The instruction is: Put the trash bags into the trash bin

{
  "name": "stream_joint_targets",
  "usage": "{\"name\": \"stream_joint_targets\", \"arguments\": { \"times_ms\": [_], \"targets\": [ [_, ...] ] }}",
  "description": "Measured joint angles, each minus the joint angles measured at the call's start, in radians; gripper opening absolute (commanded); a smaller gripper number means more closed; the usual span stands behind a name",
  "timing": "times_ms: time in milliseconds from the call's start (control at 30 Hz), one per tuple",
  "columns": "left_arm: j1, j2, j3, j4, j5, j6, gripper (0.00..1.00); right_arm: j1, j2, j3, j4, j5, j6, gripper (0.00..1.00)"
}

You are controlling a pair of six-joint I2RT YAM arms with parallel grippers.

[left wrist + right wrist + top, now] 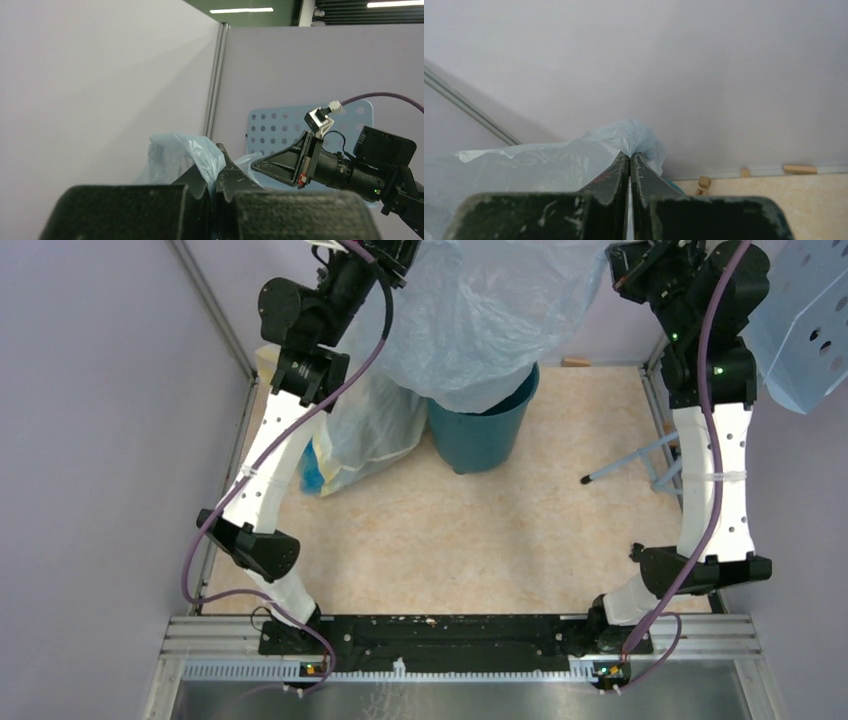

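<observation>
A thin, crinkly, translucent pale-blue plastic liner bag (480, 310) is held stretched in the air between the two arms, at the 12 o'clock end of the speckled beige table (450, 540). The left gripper (392, 254) is seen clenched on the bag's edge at 9 o'clock; in the left wrist view a bunched fold of the film is pinched between its closed fingers (235, 176). The right gripper (629, 157) is likewise clamped on the bag's 3 o'clock edge, with the plastic gathered at its fingertips.

The bag's lower end hangs over the mouth of the round dark teal plastic bin (485, 435), which stands upright at 12 o'clock on the table. Most of the opening is covered; only the rim from 3 to 5 o'clock is left showing. Whether the film reaches inside cannot be told.

A large yellowish translucent bag with blue items inside (365, 435) lies just beside the bin at its 9 o'clock. A perforated light-blue panel (800, 330) is seen at 2 o'clock, beyond the right arm.
</observation>
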Motion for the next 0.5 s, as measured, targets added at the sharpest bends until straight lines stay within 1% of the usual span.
{"name": "stream_joint_targets", "arguments": {
  "times_ms": [133,267,300,333,367,400,433,500],
  "targets": [
    [-0.001,0.003,-0.072,0.01,0.024,-0.036,0.0,0.0,-0.016,-0.044,-0.051,0.087,-0.018,0.0],
    [-0.008,0.046,-0.074,-0.025,0.047,-0.058,0.0,-0.007,-0.016,-0.048,-0.138,0.212,-0.054,0.0],
    [-0.012,0.06,-0.074,-0.034,0.053,-0.064,0.0,-0.01,-0.016,-0.047,-0.157,0.234,-0.061,0.03],
    [-0.016,0.071,-0.074,-0.039,0.059,-0.071,0.0,-0.016,-0.014,-0.041,-0.179,0.25,-0.066,0.19],
    [-0.022,0.086,-0.074,-0.041,0.067,-0.078,0.0,-0.022,-0.008,-0.028,-0.206,0.266,-0.072,0.38],
    [-0.028,0.101,-0.074,-0.043,0.073,-0.085,0.0,-0.027,-0.002,-0.013,-0.227,0.277,-0.074,0.53],
    [-0.033,0.116,-0.071,-0.044,0.082,-0.092,0.0,-0.031,0.007,0.006,-0.246,0.285,-0.084,0.6],
    [-0.04,0.156,-0.046,-0.062,0.096,-0.113,0.0,-0.033,0.013,0.024,-0.261,0.281,-0.092,0.62]
  ]
}}
